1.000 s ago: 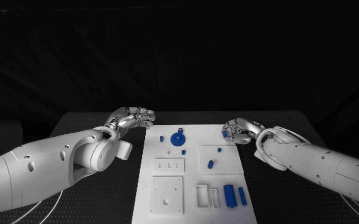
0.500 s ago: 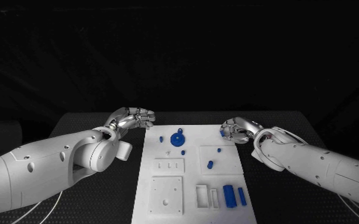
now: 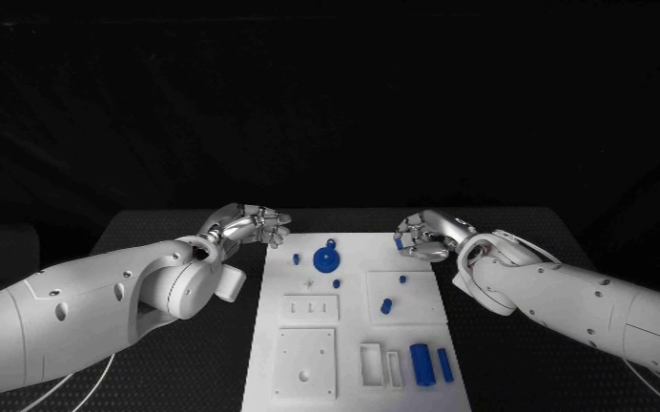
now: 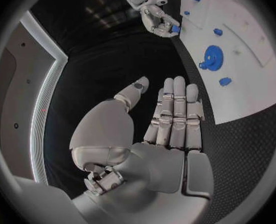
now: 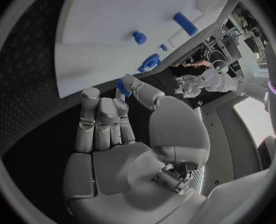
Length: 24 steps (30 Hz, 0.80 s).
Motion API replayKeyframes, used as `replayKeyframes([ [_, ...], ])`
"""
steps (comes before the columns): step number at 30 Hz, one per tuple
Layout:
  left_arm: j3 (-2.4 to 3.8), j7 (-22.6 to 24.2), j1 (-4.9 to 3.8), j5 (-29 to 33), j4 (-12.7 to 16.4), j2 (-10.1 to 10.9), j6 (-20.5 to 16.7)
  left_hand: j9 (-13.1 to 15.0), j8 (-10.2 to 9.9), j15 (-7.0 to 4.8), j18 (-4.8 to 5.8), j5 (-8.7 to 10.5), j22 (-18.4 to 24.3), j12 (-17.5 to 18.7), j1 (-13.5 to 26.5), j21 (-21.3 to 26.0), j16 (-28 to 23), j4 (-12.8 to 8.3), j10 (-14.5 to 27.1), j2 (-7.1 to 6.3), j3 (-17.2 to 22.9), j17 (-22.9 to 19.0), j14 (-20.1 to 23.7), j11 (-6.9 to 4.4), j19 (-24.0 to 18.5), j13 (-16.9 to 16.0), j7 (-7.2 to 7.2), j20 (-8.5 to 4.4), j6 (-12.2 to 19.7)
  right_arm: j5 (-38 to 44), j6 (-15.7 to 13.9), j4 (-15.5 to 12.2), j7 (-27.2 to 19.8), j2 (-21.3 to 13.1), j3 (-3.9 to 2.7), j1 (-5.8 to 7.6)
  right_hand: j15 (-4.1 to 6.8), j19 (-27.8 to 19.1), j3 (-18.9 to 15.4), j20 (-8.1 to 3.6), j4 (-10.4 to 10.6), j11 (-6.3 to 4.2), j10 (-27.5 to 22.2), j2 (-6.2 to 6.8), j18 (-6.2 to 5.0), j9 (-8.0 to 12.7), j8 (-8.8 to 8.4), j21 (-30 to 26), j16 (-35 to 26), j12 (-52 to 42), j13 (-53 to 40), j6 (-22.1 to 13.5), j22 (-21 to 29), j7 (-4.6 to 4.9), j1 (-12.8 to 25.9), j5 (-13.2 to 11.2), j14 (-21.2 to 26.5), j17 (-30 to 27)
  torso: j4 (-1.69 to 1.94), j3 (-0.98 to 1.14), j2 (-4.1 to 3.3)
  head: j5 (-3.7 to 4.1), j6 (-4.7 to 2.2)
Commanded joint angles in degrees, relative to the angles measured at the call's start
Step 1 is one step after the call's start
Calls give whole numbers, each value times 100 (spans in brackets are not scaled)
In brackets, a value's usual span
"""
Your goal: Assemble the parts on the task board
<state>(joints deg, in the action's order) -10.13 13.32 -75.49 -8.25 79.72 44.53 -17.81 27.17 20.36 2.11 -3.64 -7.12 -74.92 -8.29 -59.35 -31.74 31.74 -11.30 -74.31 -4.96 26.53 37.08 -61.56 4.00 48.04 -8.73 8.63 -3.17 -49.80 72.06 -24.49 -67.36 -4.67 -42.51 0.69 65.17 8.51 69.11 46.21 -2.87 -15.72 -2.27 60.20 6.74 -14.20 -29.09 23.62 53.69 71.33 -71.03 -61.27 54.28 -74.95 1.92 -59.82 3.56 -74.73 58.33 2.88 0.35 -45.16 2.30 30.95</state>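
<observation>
Right silver many-fingered hand sat at the white rectangular task board's upper right corner, mid-frame in the head view, pinching a small blue peg-like part between thumb and a fingertip. Same part showed blue at its fingertips in the left wrist view.

Left silver hand hovered just off the board's upper left corner, over the black table; fingers extended side by side, thumb apart, nothing in it.

On the board: a blue round gear-shaped part near the top centre, a small blue peg just left of it, two small blue pieces mid-right, and two blue flat-lying cylinders at lower right beside a white slotted block.
</observation>
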Motion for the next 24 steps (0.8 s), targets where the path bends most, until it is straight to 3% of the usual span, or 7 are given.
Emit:
replayKeyframes([
  [1, 7, -718, -42, -355, -36, -80, 284, 8, 9, -129, -66, 73, -146, -133, 203, -185, 268, 162, -258, -44, -73, 157, -183, -109, 183, -142, -35, -89, -103, 637, 4, -212, 731, 45, 1, 77, -9, 20, 48, -21, 1, -3, 25, -59, -80, -70, 53, 23, -21, -28, -8, 709, -82, 205, 0, 15, -25, 10, -10, 1, 25, -22, -27],
  [10, 7, -1726, -140, -1053, -137, -307, 688, -19, -136, -553, -66, 374, -147, -810, 686, -997, 1387, 659, -746, -236, -255, 724, -476, -375, 511, -908, -193, -495, -271, 1300, 219, -855, 1528, 245, 1, 362, -2, 53, 169, -29, 3, -11, 54, -9, -80, -137, 50, 22, -24, -23, -11, 722, -78, 196, 20, -17, -44, 13, -37, -23, 129, -77, -15],
  [13, 7, -1922, -185, -1221, -142, -385, 799, -17, -141, -591, -59, 403, -150, -930, 848, -1078, 1510, 800, -798, -230, -310, 774, -522, -384, 540, -1004, -223, -521, -298, 1394, 281, -983, 1633, 354, 1, 399, -2, 59, 201, -26, 10, -12, 61, 6, -80, -152, 48, 21, -24, -22, -11, 726, -77, 195, 23, -21, -50, 13, -39, -32, 162, -108, -11],
  [14, 7, -1954, -196, -1273, -141, -404, 795, -13, -139, -628, -63, 401, -150, -1020, 1071, -1137, 1606, 988, -828, -210, -374, 814, -560, -411, 568, -1076, -240, -546, -328, 1412, 284, -999, 1663, 388, 1, 404, -3, 62, 212, -26, 12, -12, 63, 12, -80, -157, 47, 22, -24, -21, -10, 726, -77, 195, 24, -23, -51, 13, -40, -36, 174, -116, -10],
  [16, 7, -2030, -223, -1405, -155, -471, 754, -10, -189, -709, -70, 425, -140, -1321, 1063, -1358, 1860, 1177, -672, -257, -373, 898, -472, -437, 515, -1375, -259, -657, -345, 1439, 272, -1020, 1728, 487, 2, 405, -3, 67, 231, -24, 18, -12, 68, 19, -80, -167, 45, 22, -25, -19, -10, 728, -76, 195, 27, -24, -54, 13, -35, -40, 188, -136, 2],
  [18, 6, -2070, -237, -1451, -160, -514, 714, -17, -250, -720, -49, 429, -129, -1490, 1015, -1465, 1955, 1289, -545, -291, -391, 885, -428, -421, 462, -1552, -250, -697, -298, 1453, 278, -1046, 1754, 549, 2, 405, -3, 70, 247, -22, 22, -12, 71, 24, -80, -174, 42, 22, -26, -17, -10, 728, -76, 195, 29, -25, -56, 12, -29, -43, 201, -160, -1],
  [24, 4, -2180, -244, -1558, -174, -637, 703, -38, -337, -733, -30, 421, -120, -1656, 793, -1574, 2050, 1285, -426, -315, -408, 849, -400, -404, 421, -1728, -220, -733, -209, 1554, 306, -1062, 1863, 748, 5, 404, -3, 76, 275, -21, 29, -12, 76, 32, -80, -187, 37, 21, -27, -13, -8, 728, -75, 194, 30, -18, -60, 12, -13, -50, 226, -213, 25],
])
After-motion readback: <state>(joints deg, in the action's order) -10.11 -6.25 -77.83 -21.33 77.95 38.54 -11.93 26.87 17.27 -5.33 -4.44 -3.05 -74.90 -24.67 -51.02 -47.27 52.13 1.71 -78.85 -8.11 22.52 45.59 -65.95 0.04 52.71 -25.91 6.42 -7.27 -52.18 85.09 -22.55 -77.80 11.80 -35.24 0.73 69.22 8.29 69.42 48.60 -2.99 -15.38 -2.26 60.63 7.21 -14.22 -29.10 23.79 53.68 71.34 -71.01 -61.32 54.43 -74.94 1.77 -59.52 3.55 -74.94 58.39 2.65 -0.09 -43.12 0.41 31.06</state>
